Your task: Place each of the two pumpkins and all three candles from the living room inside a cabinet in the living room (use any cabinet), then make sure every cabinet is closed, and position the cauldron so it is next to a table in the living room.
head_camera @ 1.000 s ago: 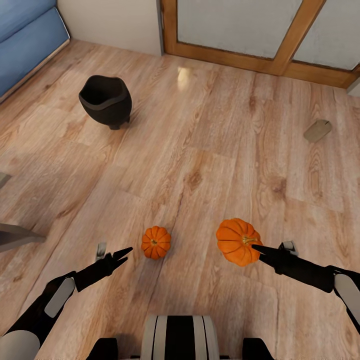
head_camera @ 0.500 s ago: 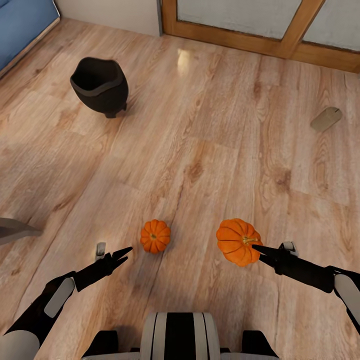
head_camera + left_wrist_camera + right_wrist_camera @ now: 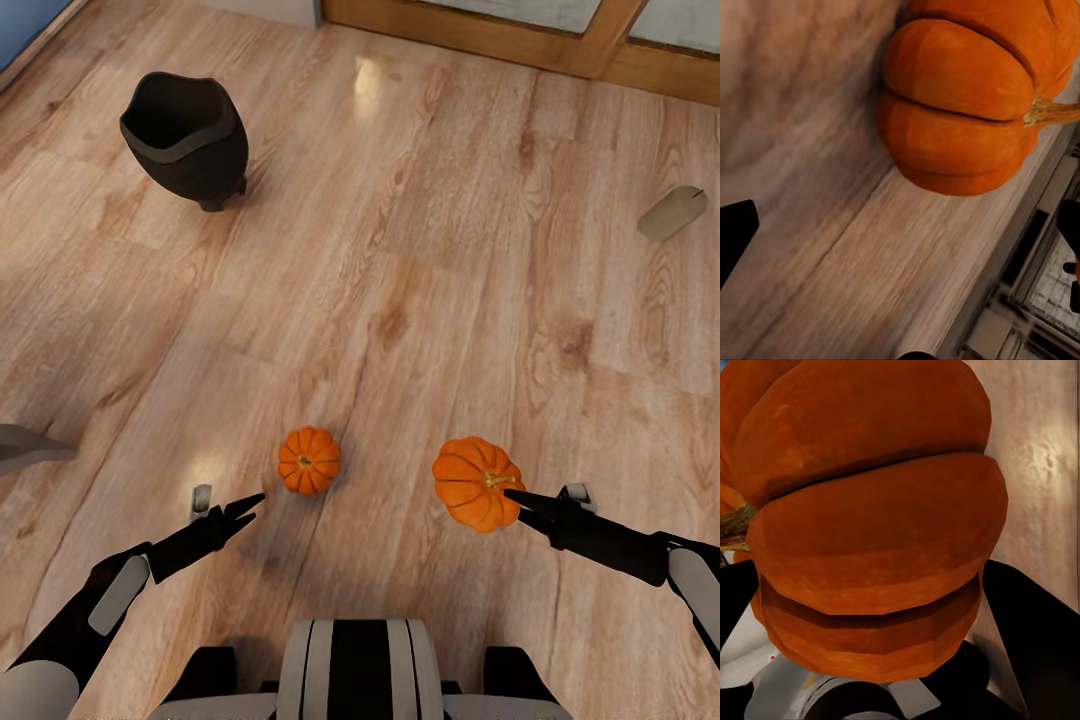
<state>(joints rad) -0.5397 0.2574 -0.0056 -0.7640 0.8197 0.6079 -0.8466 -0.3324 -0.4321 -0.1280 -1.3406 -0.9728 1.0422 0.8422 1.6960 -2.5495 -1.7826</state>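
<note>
Right gripper point(image 3: 512, 503): black arm reached forward and inward, fingers clamped on the larger orange ribbed pumpkin point(image 3: 477, 483), held above the wooden plank floor point(image 3: 420, 280).
Left gripper point(image 3: 248, 507): arm extended forward, jaws parted, holding nothing.
Smaller orange pumpkin point(image 3: 309, 460): on the floor, just beyond the left gripper.
Squat black cauldron point(image 3: 186, 137): upright, well beyond that pumpkin.
Beige candle point(image 3: 672, 212): lying far from the cauldron.

Bare wood floor point(image 3: 420, 300) lies open ahead of you, with only the small pumpkin point(image 3: 309, 460) near your left gripper point(image 3: 246, 507), the cauldron point(image 3: 186, 135) far left and the candle far right.
</note>
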